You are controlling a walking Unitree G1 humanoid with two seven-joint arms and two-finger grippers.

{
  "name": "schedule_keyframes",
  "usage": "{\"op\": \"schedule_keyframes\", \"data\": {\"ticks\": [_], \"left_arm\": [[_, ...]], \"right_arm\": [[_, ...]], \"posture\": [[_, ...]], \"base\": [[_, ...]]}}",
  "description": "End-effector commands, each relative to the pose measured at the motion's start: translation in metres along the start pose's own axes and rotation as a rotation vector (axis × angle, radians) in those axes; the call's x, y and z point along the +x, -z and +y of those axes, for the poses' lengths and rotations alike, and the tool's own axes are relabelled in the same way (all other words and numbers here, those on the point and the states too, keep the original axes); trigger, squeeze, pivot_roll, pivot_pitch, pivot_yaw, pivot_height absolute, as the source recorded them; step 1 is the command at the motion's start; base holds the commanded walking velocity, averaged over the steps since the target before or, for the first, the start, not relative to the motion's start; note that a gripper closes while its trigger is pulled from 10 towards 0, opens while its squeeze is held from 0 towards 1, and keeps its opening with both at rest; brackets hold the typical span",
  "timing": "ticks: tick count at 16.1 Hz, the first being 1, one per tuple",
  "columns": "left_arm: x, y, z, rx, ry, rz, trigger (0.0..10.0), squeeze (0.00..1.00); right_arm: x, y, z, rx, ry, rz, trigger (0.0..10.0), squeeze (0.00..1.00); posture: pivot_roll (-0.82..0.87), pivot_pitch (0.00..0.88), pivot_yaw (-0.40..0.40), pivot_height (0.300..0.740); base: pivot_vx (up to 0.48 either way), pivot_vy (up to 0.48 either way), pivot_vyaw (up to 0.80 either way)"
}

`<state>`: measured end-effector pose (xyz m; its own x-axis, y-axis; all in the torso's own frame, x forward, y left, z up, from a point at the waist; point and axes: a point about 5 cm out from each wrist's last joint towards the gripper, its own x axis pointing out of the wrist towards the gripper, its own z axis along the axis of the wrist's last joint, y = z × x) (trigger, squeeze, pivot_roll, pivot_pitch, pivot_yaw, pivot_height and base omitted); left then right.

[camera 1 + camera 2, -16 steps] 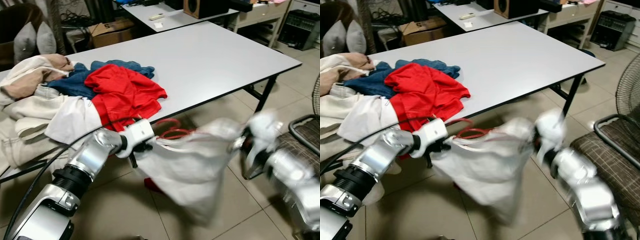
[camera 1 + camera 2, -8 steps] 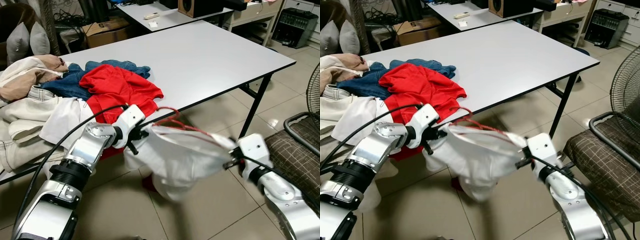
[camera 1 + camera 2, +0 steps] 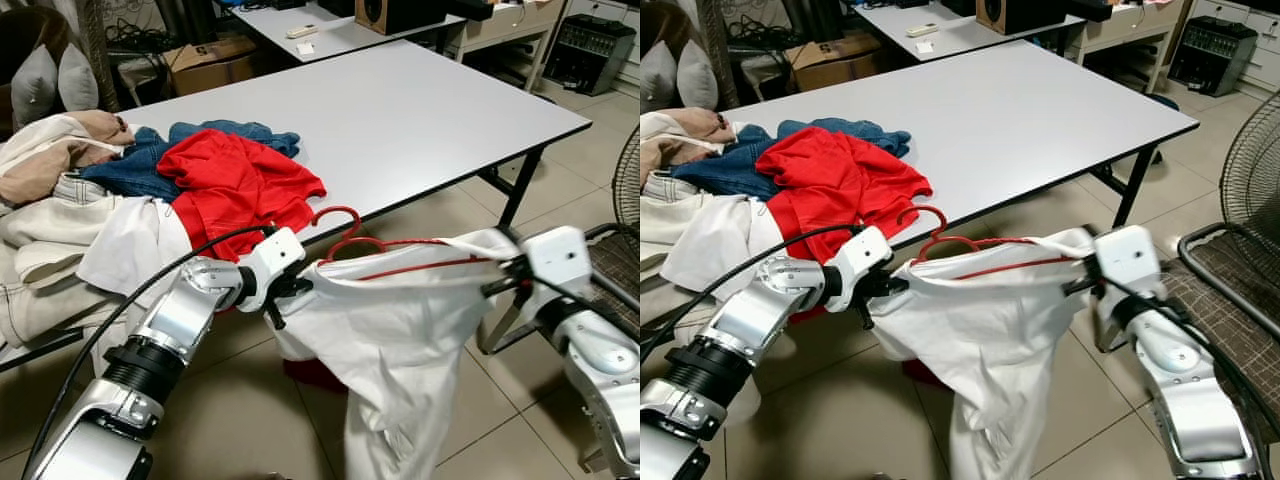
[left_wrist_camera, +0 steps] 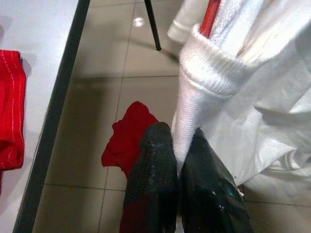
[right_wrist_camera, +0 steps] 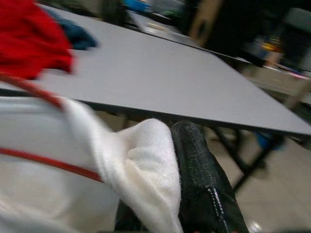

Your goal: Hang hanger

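A white garment (image 3: 400, 330) is pinched at one shoulder by the closed left tool (image 3: 285, 295) and at the other by the closed right tool (image 3: 508, 272). It is stretched between them below the desk (image 3: 430, 120) edge. A red hanger (image 3: 352, 240) is threaded inside it, hook upward; its ends are hidden by cloth.

White shirt (image 3: 400, 330) now stretched wider, hem hanging lower; red hanger (image 3: 385, 255) exposed.
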<state>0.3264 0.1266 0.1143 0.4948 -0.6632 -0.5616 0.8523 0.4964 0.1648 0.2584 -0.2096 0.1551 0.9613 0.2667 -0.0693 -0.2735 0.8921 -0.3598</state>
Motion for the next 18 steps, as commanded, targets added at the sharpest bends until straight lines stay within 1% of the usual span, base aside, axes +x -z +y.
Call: {"op": "schedule_keyframes", "data": {"ticks": [1, 2, 3, 4, 5, 6, 7, 8, 9, 11, 12, 14, 15, 16, 17, 18], "left_arm": [[-0.001, -0.003, 0.0, 0.022, -0.002, 0.006, 0.0, 0.0], [0.001, -0.002, -0.004, 0.057, 0.025, 0.037, 0.0, 0.0], [0.001, -0.001, -0.006, 0.071, 0.035, 0.052, 0.0, 0.0], [0.002, 0.002, -0.006, 0.083, 0.034, 0.075, 0.0, 0.0], [0.003, 0.002, -0.004, 0.057, 0.016, 0.066, 0.0, 0.0], [0.003, -0.003, -0.001, 0.012, -0.007, 0.037, 0.0, 0.0], [0.003, -0.008, 0.003, -0.044, -0.027, -0.009, 0.0, 0.0], [0.002, -0.014, 0.005, -0.088, -0.037, -0.052, 0.0, 0.0], [0.0, -0.018, 0.008, -0.102, -0.042, -0.078, 0.0, 0.0], [-0.004, -0.022, 0.012, -0.095, -0.04, -0.117, 0.0, 0.0], [-0.007, -0.023, 0.014, -0.068, -0.032, -0.118, 0.0, 0.0], [-0.009, -0.022, 0.014, -0.022, -0.008, -0.109, 0.0, 0.0], [-0.011, -0.019, 0.011, 0.042, 0.035, -0.085, 0.0, 0.0], [-0.011, -0.017, 0.011, 0.051, 0.044, -0.071, 0.0, 0.0], [-0.011, -0.017, 0.011, 0.051, 0.044, -0.071, 0.0, 0.0], [-0.011, -0.016, 0.014, 0.028, 0.025, -0.066, 0.0, 0.0]], "right_arm": [[0.001, -0.012, 0.013, 0.004, -0.085, -0.056, 0.2, 0.0], [0.006, -0.021, 0.022, -0.009, -0.136, -0.085, 0.4, 0.0], [0.008, -0.024, 0.024, -0.022, -0.15, -0.093, 0.4, 0.0], [0.011, -0.03, 0.025, -0.011, -0.154, -0.104, 2.2, 0.0], [0.011, -0.029, 0.027, 0.011, -0.173, -0.082, 5.6, 0.0], [0.007, -0.021, 0.036, 0.02, -0.243, -0.033, 10.0, 0.0], [0.0, -0.011, 0.047, 0.032, -0.313, 0.014, 10.0, 1.0], [-0.006, 0.0, 0.052, 0.036, -0.341, 0.053, 10.0, 1.0], [-0.01, 0.009, 0.054, 0.023, -0.348, 0.084, 10.0, 1.0], [-0.016, 0.019, 0.051, 0.026, -0.334, 0.128, 10.0, 1.0], [-0.02, 0.022, 0.047, 0.024, -0.325, 0.147, 10.0, 1.0], [-0.023, 0.023, 0.035, 0.021, -0.271, 0.157, 10.0, 1.0], [-0.024, 0.018, 0.011, 0.048, -0.157, 0.122, 10.0, 1.0], [-0.025, 0.012, -0.004, 0.059, -0.12, 0.092, 10.0, 1.0], [-0.025, 0.012, -0.004, 0.059, -0.12, 0.092, 10.0, 1.0], [-0.03, 0.009, -0.01, 0.03, -0.173, 0.093, 10.0, 1.0]], "posture": [[-0.02, 0.013, 0.104, 0.74], [-0.02, 0.014, 0.104, 0.74], [-0.02, 0.014, 0.104, 0.74], [-0.02, 0.014, 0.102, 0.74], [-0.02, 0.014, 0.102, 0.74], [-0.02, 0.013, 0.1, 0.74], [-0.02, 0.013, 0.1, 0.74], [-0.02, 0.013, 0.1, 0.74], [-0.02, 0.013, 0.1, 0.74], [-0.02, 0.013, 0.1, 0.74], [-0.02, 0.013, 0.1, 0.74], [-0.03, 0.004, 0.102, 0.74], [-0.03, 0.001, 0.102, 0.74], [-0.04, 0.0, 0.105, 0.74], [-0.04, 0.0, 0.105, 0.74], [-0.04, 0.0, 0.106, 0.74]], "base": [[0.0, 0.0, 0.0], [0.0, 0.0, 0.0], [0.0, 0.0, 0.0], [0.0, 0.0, 0.0], [0.0, 0.0, 0.0], [0.0, 0.0, 0.0], [0.0, 0.0, 0.0], [0.0, 0.0, 0.0], [0.0, 0.0, 0.0], [0.0, 0.0, 0.0], [0.0, 0.0, 0.0], [0.0, 0.0, 0.0], [0.0, 0.0, 0.0], [0.0, 0.0, 0.0], [0.0, 0.0, 0.0], [0.0, 0.0, 0.0]]}}
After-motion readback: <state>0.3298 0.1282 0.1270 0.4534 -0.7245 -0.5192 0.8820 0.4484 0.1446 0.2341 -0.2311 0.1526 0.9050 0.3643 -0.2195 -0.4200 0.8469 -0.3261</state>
